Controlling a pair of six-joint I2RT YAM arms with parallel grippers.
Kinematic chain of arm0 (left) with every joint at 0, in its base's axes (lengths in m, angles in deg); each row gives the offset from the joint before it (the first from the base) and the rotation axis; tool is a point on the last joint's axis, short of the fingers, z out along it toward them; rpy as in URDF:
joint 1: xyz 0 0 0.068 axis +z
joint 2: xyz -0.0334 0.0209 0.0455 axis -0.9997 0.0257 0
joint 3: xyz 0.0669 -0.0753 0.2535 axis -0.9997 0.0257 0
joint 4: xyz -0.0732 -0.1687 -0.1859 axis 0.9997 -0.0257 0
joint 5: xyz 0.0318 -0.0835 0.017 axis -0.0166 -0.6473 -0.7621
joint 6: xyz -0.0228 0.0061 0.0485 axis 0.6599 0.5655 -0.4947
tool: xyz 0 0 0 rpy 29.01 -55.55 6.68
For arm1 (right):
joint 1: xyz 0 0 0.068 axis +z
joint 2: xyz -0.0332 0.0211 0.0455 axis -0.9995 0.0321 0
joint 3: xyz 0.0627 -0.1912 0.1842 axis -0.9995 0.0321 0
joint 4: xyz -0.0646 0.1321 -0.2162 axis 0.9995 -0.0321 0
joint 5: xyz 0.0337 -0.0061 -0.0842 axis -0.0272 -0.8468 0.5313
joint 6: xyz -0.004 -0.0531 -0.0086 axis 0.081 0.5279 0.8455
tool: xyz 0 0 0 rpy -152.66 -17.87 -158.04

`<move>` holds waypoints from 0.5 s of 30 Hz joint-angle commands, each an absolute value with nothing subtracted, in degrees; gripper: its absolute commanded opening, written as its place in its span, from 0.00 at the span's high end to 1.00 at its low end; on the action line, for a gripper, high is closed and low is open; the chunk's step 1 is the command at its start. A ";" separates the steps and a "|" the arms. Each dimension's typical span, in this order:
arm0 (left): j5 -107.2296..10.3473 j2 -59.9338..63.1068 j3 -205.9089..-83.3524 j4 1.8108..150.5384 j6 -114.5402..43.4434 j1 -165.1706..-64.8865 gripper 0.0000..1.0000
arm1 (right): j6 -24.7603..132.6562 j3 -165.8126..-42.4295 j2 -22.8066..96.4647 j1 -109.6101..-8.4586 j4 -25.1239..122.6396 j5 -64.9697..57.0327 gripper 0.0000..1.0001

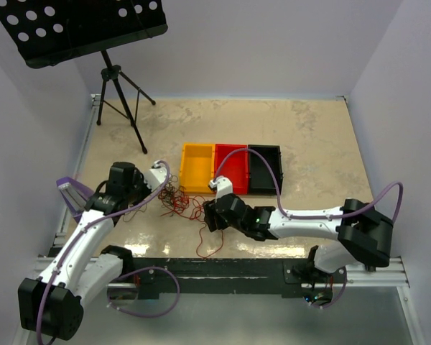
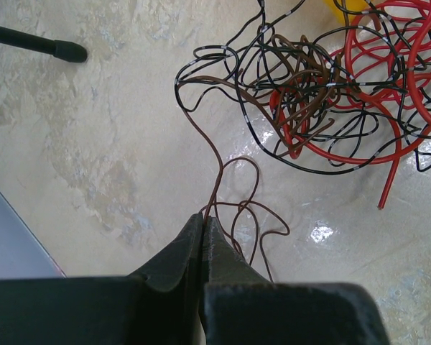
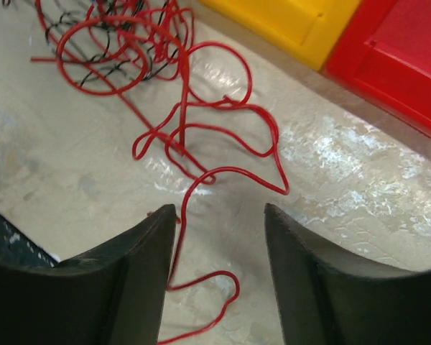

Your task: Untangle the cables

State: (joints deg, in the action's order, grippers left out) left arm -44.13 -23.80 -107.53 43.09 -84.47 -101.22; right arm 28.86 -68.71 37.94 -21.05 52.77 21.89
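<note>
The cables (image 1: pixel 176 200) lie in a tangle of red, black and brown wire on the table, left of centre. In the left wrist view the knot (image 2: pixel 309 93) is at the upper right. My left gripper (image 2: pixel 203 218) is shut on a thin brown wire (image 2: pixel 217 165) that runs up into the knot; it also shows in the top view (image 1: pixel 162 190). My right gripper (image 3: pixel 220 208) is open, low over the table, with a loose red cable (image 3: pixel 201 136) passing between its fingers next to the left finger (image 3: pixel 154 237). In the top view the right gripper (image 1: pixel 208 217) is just right of the tangle.
Yellow (image 1: pixel 197 169), red (image 1: pixel 231 167) and black (image 1: pixel 266 169) trays stand side by side behind the cables. The yellow tray (image 3: pixel 287 21) and red tray (image 3: pixel 402 57) are close ahead of my right gripper. A music stand tripod (image 1: pixel 118 93) stands at the back left; one foot (image 2: pixel 57 49) shows.
</note>
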 commanded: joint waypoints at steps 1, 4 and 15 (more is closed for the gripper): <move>-43.78 -23.81 -107.00 44.19 -85.54 -101.01 1.00 | 26.05 -72.34 38.63 -20.92 53.57 28.72 0.56; -43.26 -24.33 -106.56 44.36 -85.97 -101.01 1.00 | 24.47 -71.47 38.37 -21.01 53.40 29.95 0.95; -38.09 -24.69 -104.55 45.94 -89.40 -101.01 1.00 | -1.51 -69.86 30.63 -21.01 28.50 44.77 1.00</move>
State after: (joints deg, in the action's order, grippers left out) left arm -42.25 -23.87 -106.20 43.31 -86.68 -101.22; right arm 15.62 -66.79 32.67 -21.05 45.47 33.52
